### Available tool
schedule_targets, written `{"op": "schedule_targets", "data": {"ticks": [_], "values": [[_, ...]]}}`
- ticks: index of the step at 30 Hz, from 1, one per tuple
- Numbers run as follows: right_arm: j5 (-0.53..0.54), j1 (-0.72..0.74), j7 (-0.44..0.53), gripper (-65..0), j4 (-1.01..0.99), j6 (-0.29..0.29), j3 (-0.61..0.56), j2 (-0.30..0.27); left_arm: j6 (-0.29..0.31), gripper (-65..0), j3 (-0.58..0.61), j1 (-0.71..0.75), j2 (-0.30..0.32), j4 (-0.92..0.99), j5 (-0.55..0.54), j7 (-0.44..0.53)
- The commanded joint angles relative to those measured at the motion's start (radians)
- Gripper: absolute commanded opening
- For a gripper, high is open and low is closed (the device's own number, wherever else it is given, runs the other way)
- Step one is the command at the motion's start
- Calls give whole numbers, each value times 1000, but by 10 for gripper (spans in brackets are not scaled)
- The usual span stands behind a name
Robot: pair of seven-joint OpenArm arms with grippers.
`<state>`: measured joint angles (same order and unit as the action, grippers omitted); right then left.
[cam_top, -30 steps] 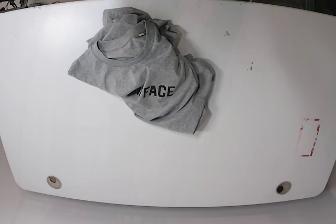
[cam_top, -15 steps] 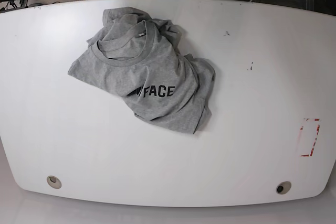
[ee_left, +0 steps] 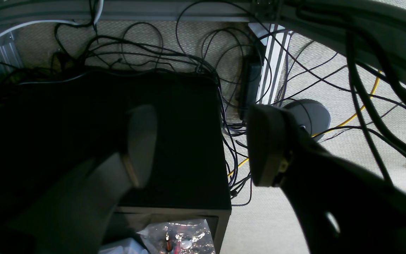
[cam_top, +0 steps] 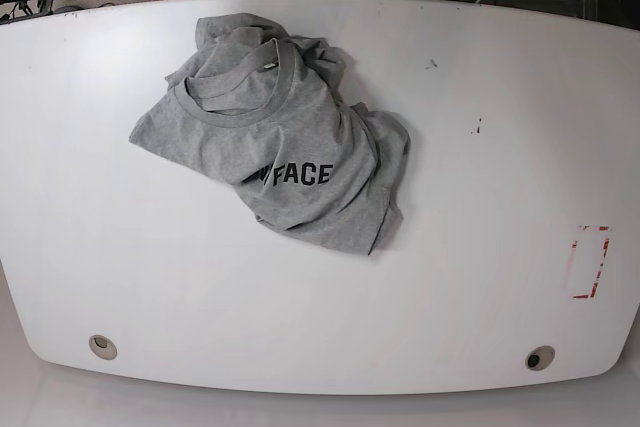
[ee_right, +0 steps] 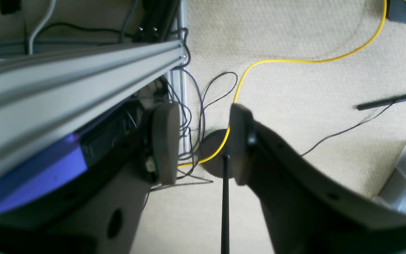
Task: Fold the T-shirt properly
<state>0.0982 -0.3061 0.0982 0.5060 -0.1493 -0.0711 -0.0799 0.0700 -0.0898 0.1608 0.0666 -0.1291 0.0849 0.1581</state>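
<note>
While the T-shirt (cam_top: 275,152) lies crumpled, both jaws gape elsewhere, empty.

Crumpled T-shirt (cam_top: 280,152) the lone obstacle on the white table (cam_top: 480,287), open surface on every side.

The T-shirt (cam_top: 275,147) lies bunched on the table (cam_top: 480,307), left of centre and toward the far edge. A taped rectangle (cam_top: 589,262) sits near the table's right edge, well apart from it.
</note>
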Motion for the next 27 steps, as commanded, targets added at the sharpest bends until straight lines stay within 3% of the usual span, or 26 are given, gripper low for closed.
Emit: {"op": "schedule_targets", "data": {"ticks": [1,6,20,27], "values": [[1,-25,4,-426,10,-2,3,-7,0,-276,0,7,5,-2,-3,5],[1,-61,4,-426,50,-2,3,-8,0,-276,-1,44,5,-56,-3,11],[8,-255,-1,-426,290,-2,6,-10,1,-276,-1,362,5,-577,-3,33],[10,-402,-58,-426,521,0,27,-10,1,-276,-3,546,6,-875,-3,31]]}}
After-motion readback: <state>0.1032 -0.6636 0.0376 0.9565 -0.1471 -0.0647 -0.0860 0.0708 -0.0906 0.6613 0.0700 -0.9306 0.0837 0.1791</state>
